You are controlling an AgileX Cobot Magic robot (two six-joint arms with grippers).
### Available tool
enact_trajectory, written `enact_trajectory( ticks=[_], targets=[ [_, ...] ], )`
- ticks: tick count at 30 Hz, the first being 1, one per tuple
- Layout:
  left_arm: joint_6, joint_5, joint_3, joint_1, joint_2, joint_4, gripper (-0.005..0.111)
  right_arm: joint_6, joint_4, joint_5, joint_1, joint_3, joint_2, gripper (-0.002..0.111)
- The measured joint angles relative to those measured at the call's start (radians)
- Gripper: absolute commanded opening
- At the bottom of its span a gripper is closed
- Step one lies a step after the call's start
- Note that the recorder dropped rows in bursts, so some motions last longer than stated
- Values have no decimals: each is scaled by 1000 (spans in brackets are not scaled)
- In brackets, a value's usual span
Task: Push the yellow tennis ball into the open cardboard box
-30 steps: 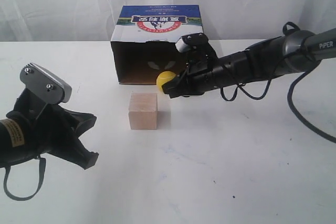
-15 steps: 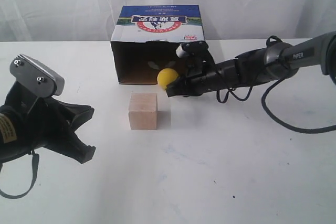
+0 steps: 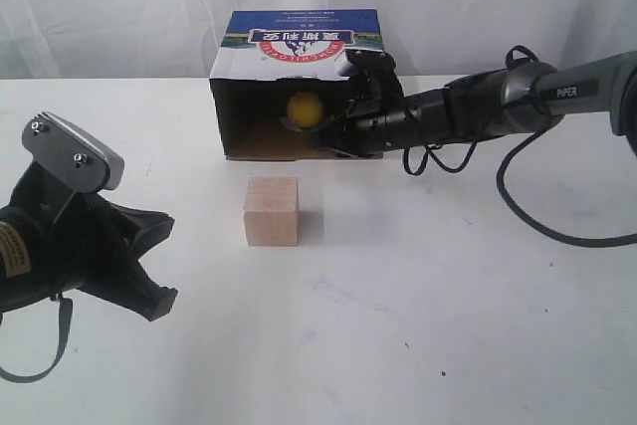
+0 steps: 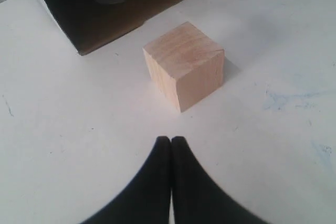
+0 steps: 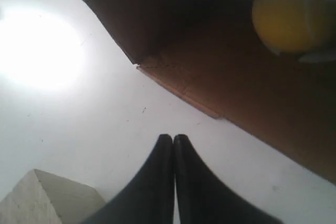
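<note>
— Since a second before, the ball [image 3: 303, 108] had gone from the mouth of the box [image 3: 289, 32] to well inside it, and the right gripper [image 3: 331, 139] had followed it up to the opening.

— Where did the ball sit, exactly?

— Inside the box, on its brown floor, toward the dark back wall, left of the right gripper in the exterior view. It looked apart from the gripper, though I could not tell for sure.

— And the right jaws?

— Pressed together, holding nothing. In the right wrist view their tips were over the white table [image 3: 418, 296], just short of the front edge of the box floor.

— What about the other arm?

— The left gripper [image 4: 171, 141] hung well above the left of the table, its jaws also closed tip to tip and empty. It pointed toward the wooden block [image 3: 272, 210] but was clear of it.

— Where was the block?

— Upright on the table, in front of the box opening and not touching the box.
</note>
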Motion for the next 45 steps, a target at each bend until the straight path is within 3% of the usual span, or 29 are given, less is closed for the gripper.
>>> enact_trajectory(
  ticks=[4, 7, 11, 16, 20, 25, 34, 41, 45],
  targets=[
    [11, 15, 0, 0, 0, -3, 0, 129, -91, -2, 0, 24, -39, 0],
    [63, 15, 0, 0, -4, -89, 0, 186, -144, -48, 0, 122, -130, 0],
    [238, -23, 24, 0, -54, -356, 0, 207, -168, -169, 0, 347, -334, 0],
    [468, -168, 85, 0, -214, -736, 0, 211, -180, -371, 0, 665, -672, 0],
    [598, -190, 132, 0, -394, -899, 0, 215, -180, -564, 0, 866, -973, 0],
    [693, -90, 149, 0, -658, -933, 0, 218, -178, -626, -2, 1003, -1316, 0],
    [862, 17, 149, 0, -1033, -942, 0, 89, -178, -642, -2, 1048, -1857, 0],
    [1061, 403, 151, 0, -1159, -1017, 0, 69, -177, -625, -2, 1164, -2035, 0],
    [1073, 565, 161, 0, -1166, -913, 0, 69, -177, -599, -2, 1269, -2047, 0]
  ],
)
